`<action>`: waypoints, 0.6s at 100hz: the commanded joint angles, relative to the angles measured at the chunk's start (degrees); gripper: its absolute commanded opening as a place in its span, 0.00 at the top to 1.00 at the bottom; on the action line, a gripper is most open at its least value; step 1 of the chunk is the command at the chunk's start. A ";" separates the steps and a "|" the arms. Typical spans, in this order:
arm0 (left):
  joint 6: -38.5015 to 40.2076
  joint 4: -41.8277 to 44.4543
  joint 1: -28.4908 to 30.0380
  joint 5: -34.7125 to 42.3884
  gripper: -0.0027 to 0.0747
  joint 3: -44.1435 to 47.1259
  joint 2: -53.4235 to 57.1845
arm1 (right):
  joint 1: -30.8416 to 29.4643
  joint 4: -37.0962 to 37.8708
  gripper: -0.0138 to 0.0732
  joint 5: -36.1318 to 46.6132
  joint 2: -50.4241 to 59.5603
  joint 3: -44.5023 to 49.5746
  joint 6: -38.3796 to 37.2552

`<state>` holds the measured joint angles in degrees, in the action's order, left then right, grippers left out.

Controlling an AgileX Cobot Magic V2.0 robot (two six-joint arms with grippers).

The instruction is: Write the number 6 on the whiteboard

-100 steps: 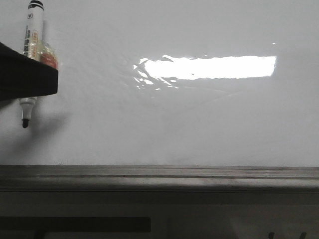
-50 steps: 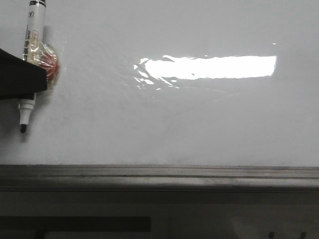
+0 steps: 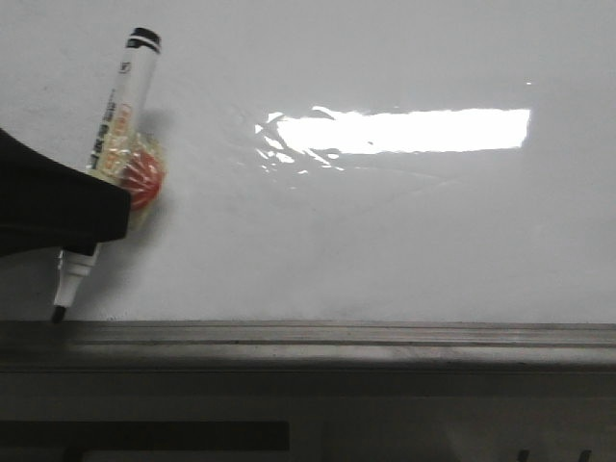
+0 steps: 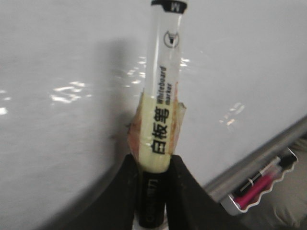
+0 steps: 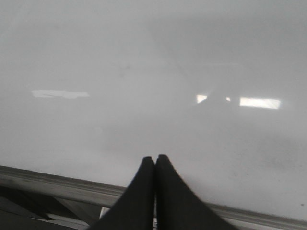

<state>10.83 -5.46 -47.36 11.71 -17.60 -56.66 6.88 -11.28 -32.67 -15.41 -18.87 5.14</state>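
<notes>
I see the whiteboard (image 3: 385,231) filling most of my front view, blank, with a bright glare patch across its upper middle and the grey ledge (image 3: 337,337) running along its bottom edge. At the board's left edge my left gripper (image 3: 91,217) is clamped on the marker (image 3: 111,154), which tilts with its cap end up and to the right and its tip down at the ledge near the bottom left corner. My right gripper (image 5: 154,165) has its fingers pressed together, holding nothing.
</notes>
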 commanded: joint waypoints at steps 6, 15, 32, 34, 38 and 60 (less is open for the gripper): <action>0.45 9.76 -4.37 3.73 0.99 -2.96 0.74 | 3.17 -3.10 0.91 2.38 -1.15 -3.95 4.53; 0.33 16.60 -6.17 3.72 0.99 -3.73 0.74 | 5.46 -9.08 0.91 0.23 -2.37 -5.38 10.54; 0.19 21.23 -6.56 3.14 0.99 -4.29 0.74 | 7.98 -18.01 0.91 -3.18 -6.86 -7.83 18.71; 0.03 21.56 -6.56 3.14 0.99 -4.29 0.74 | 8.29 -18.47 0.91 -3.31 -7.45 -8.15 19.50; 0.03 22.34 -6.56 3.14 0.99 -4.29 0.74 | 8.69 -18.91 0.91 -3.60 -8.41 -8.66 20.68; 0.03 26.89 -6.56 3.14 0.99 -4.29 0.74 | 10.25 -25.90 0.82 -3.70 -13.62 -12.14 29.55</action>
<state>10.83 19.50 -53.56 11.17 -20.09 -56.66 16.42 -31.76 -39.23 -26.71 -27.95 29.92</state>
